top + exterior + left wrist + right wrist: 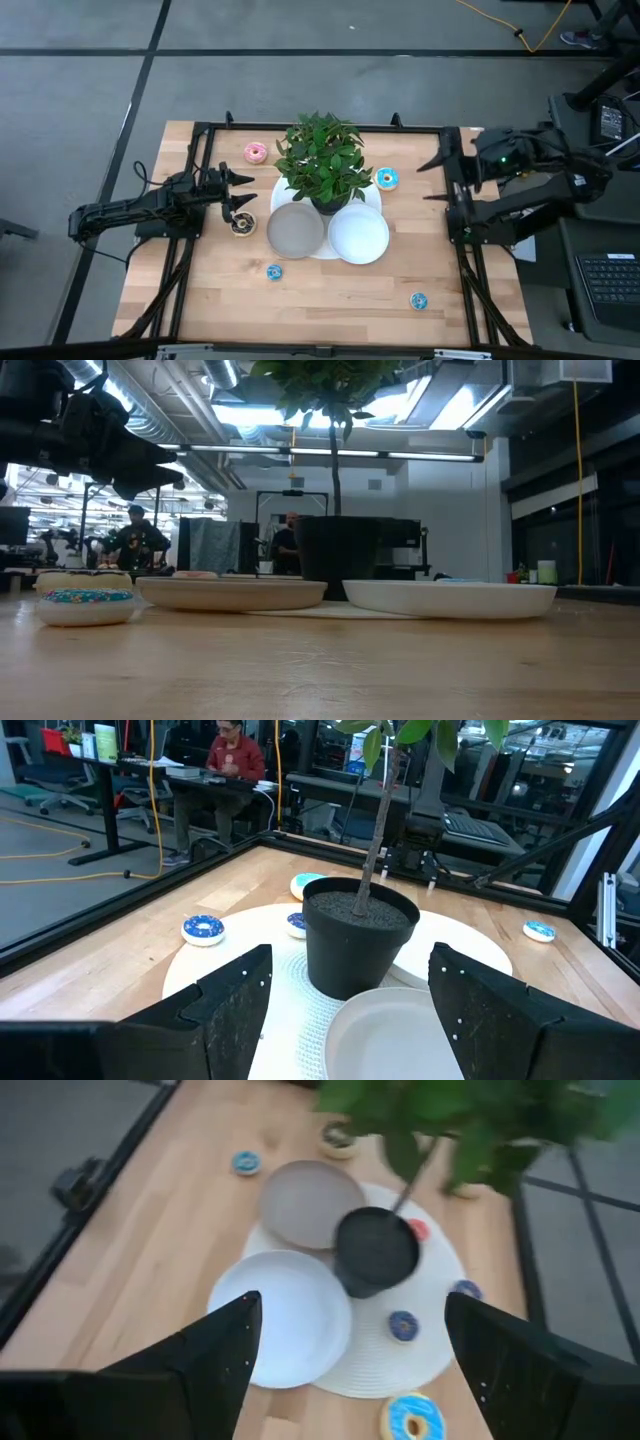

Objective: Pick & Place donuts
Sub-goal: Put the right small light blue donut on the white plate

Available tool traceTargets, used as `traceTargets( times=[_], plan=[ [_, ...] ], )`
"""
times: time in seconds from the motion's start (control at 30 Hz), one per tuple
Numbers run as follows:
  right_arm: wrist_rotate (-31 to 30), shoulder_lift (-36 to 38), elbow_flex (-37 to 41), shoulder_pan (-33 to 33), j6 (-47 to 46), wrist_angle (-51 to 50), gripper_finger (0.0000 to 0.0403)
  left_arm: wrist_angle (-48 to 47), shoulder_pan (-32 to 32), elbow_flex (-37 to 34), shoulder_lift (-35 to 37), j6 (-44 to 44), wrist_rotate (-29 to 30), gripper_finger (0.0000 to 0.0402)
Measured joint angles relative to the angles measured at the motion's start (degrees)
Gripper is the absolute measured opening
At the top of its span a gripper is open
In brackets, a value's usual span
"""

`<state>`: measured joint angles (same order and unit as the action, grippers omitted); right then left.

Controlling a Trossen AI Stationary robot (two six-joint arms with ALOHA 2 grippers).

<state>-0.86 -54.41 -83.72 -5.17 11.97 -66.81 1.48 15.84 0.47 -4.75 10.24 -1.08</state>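
Overhead and wrist views, with my left gripper (238, 190) as reference point. Its two dark fingers (230, 1010) stand spread with nothing between them, the tips pointing toward the table's middle. The chocolate donut (243, 224) lies just beside those tips, slightly off to the side toward the near table edge, below the line of the fingers and not between them. This is the relation I judge the next move to turn on: the ring sits close under the left gripper, so a short sideways shift and a descent should bring the fingers over it. A donut is round, so no long axis dictates the wrist angle. The grey plate (295, 230) sits just beyond the donut, ahead of the gripper, touching the white plate (358, 234); the potted plant (322, 165) stands behind both on a white mat (290, 970).

My right gripper (432, 178) is moving high at the opposite table edge, fingers (210, 1355) wide apart and empty. Nearest to it is the large blue donut (386, 179), ahead of its tips beside the plant. The pink donut (255, 152) lies beyond the left gripper toward the far edge. Two small blue donuts (274, 271) (418, 300) rest well apart from either gripper.
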Motion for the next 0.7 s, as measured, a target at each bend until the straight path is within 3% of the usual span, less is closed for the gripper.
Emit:
traceTargets(
  times=[0.3,0.7],
  plan=[
    [-1.2,-2.6,0.0,-10.8,-13.4,-0.8,0.0314,0.0,0.0,0.0,0.0,0.0,0.0,0.026],
    [-11.1,-6.6,0.0,-26.8,-38.7,-4.5,0.0314,0.0,0.0,0.0,0.0,0.0,0.0,0.026]
  ],
)
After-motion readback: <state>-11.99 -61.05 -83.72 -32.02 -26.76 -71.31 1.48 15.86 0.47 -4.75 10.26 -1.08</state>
